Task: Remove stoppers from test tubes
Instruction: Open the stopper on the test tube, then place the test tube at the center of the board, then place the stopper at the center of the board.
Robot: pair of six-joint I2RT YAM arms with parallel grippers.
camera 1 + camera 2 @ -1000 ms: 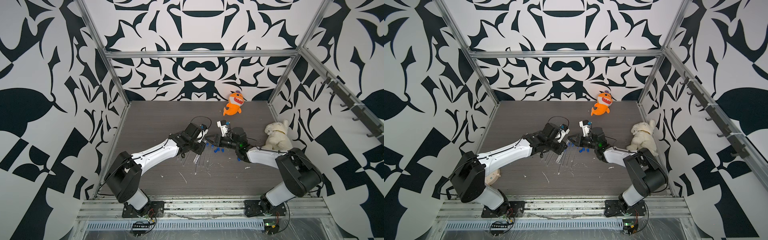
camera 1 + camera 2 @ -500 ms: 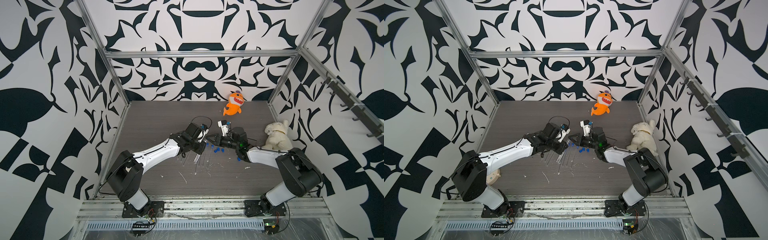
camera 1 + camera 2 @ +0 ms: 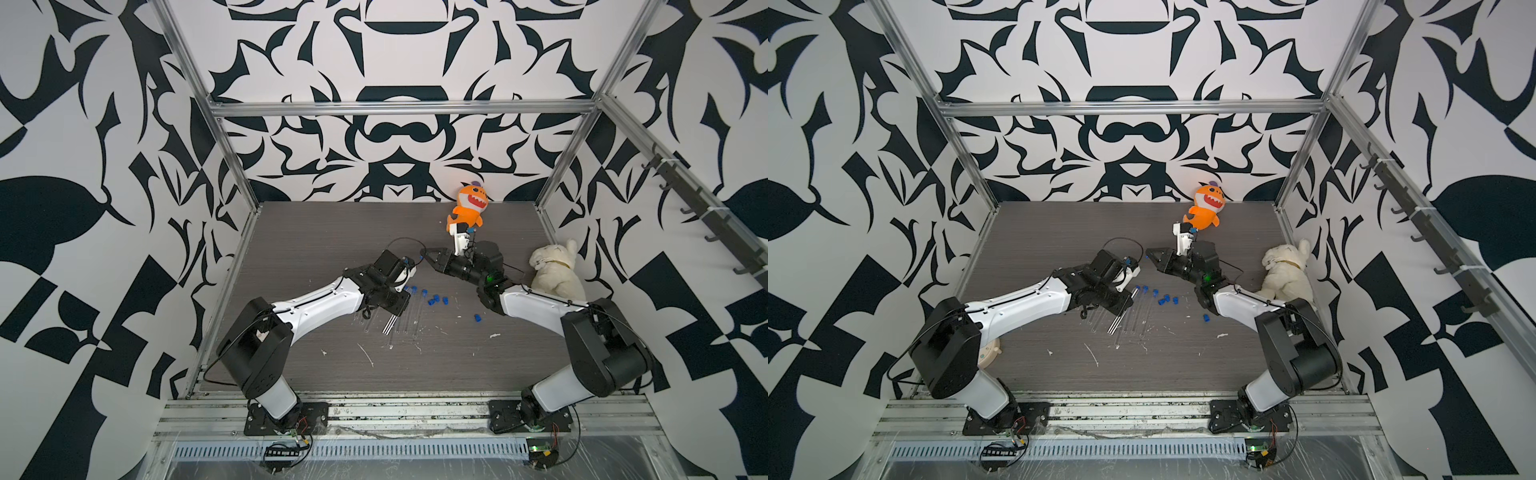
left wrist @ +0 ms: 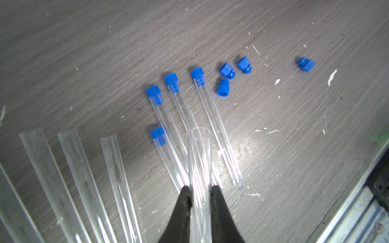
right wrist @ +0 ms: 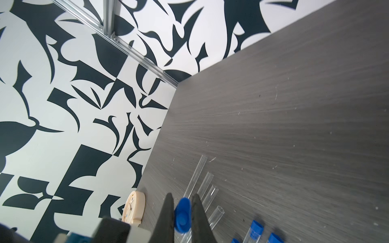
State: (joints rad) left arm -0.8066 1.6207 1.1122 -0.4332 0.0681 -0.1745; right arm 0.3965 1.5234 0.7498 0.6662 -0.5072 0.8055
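My left gripper (image 4: 199,187) is shut on a clear test tube (image 4: 199,151) whose mouth is open. In a top view that gripper (image 3: 397,309) points down and the tube's lower end (image 3: 388,328) sticks out toward the front. My right gripper (image 5: 183,195) is shut on a blue stopper (image 5: 182,214), held above the table (image 3: 422,258) just beyond the left wrist. Several stoppered tubes (image 4: 171,79) lie below the left gripper. To one side of them lie several loose stoppers (image 4: 227,70), and to the other side several open tubes (image 4: 77,168).
An orange shark plush (image 3: 467,208) lies at the back of the table. A white plush (image 3: 557,270) lies by the right wall. A cream clock (image 3: 990,353) sits at the left table edge under the left arm. One stray stopper (image 3: 478,318) lies under the right forearm.
My right gripper has drawn back from the left gripper, up and toward the far side, carrying the blue stopper. The left arm has stayed almost still.
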